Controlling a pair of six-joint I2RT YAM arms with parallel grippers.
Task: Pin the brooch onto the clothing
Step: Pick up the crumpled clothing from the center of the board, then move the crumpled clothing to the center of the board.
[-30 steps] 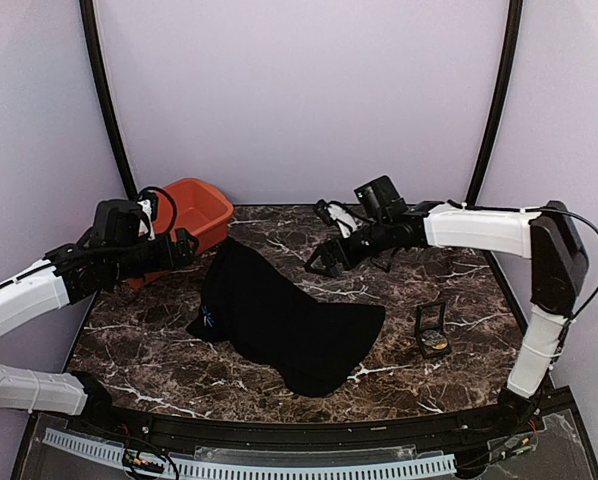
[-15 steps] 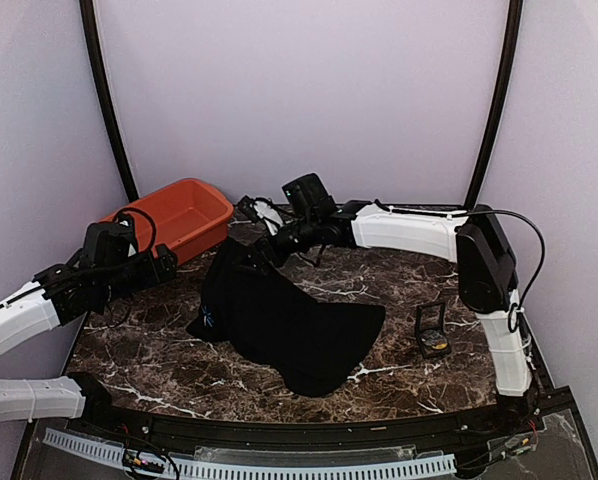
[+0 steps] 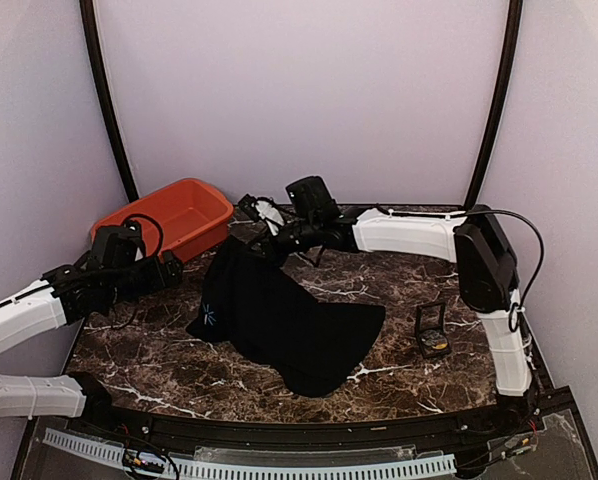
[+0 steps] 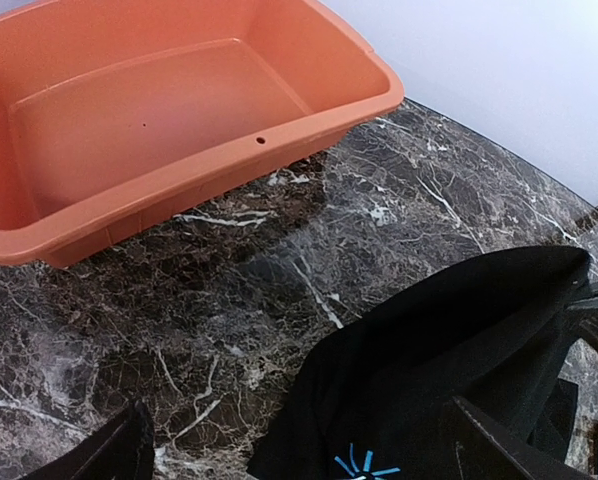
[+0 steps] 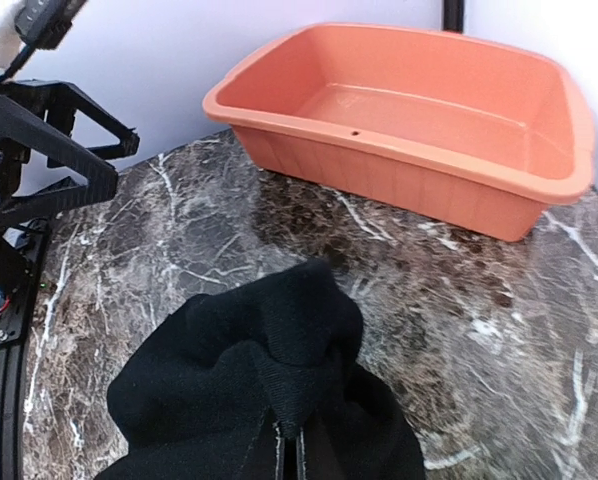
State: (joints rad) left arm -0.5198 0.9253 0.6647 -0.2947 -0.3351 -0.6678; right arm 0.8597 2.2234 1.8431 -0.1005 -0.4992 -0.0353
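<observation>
A dark, white-veined marble table (image 3: 409, 275) stands between pale lilac walls. From above, a black short-sleeved T-shirt (image 3: 289, 320) lies crumpled mid-table, its light-blue starburst print (image 3: 210, 317) at the left edge. An orange plastic tub (image 3: 169, 215) sits in the far-left corner. To the right, well apart from the shirt, a small black hinged case (image 3: 432, 328) stands open, with the yellow-gold brooch (image 3: 436, 346) in its base. The right gripper (image 3: 264, 243) is clamped on the shirt's raised far edge. The left gripper (image 3: 174, 268) hovers between tub and shirt.

The left wrist view shows its fingers (image 4: 114, 455) spread wide over marble and the shirt's printed edge, gripping nothing.

The right wrist view shows a fold of black cloth pinched between its closed jaws.
</observation>
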